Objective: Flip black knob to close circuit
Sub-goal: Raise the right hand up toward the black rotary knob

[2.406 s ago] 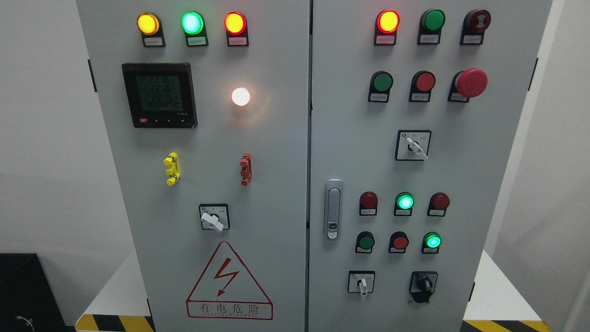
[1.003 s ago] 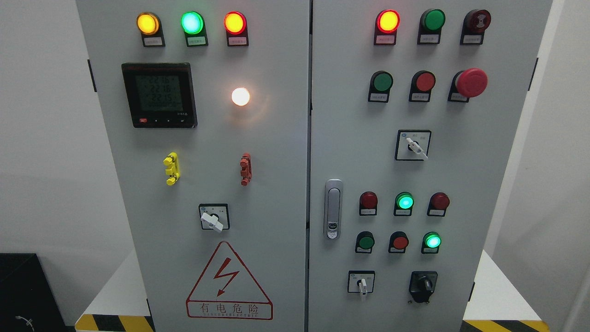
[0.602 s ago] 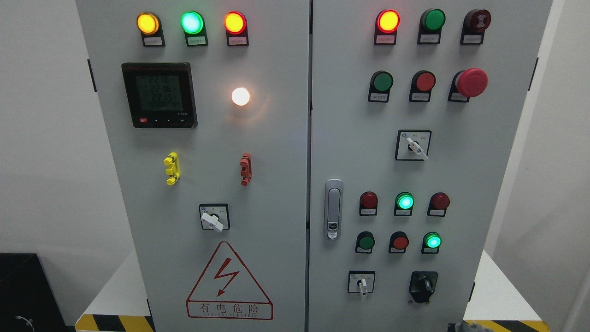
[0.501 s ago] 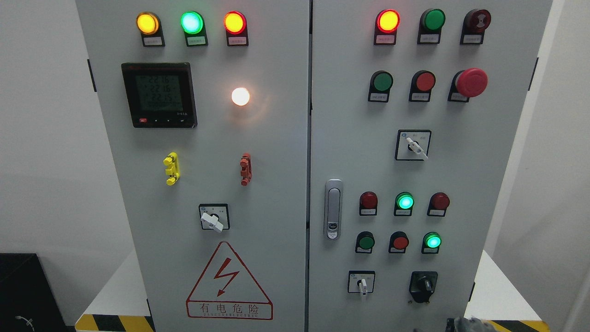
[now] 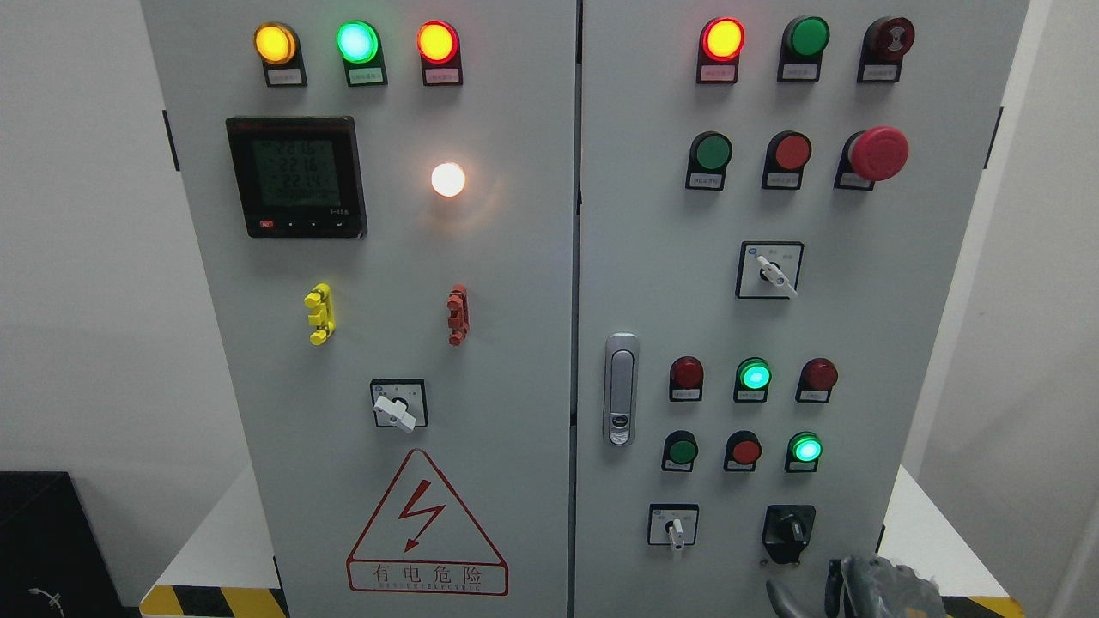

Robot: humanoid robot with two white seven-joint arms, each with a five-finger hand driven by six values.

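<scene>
Low on the right-hand door of the grey electrical cabinet (image 5: 481,257), the black knob (image 5: 788,532) sits beside a white selector switch (image 5: 675,528). Just below it, the right hand (image 5: 867,588) pokes up from the bottom edge, apart from the knob; whether its fingers are spread or curled I cannot tell.

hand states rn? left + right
Left: not in view.
Right hand: just entering at the bottom edge below the black knob, holding nothing; open or closed cannot be told.
</scene>
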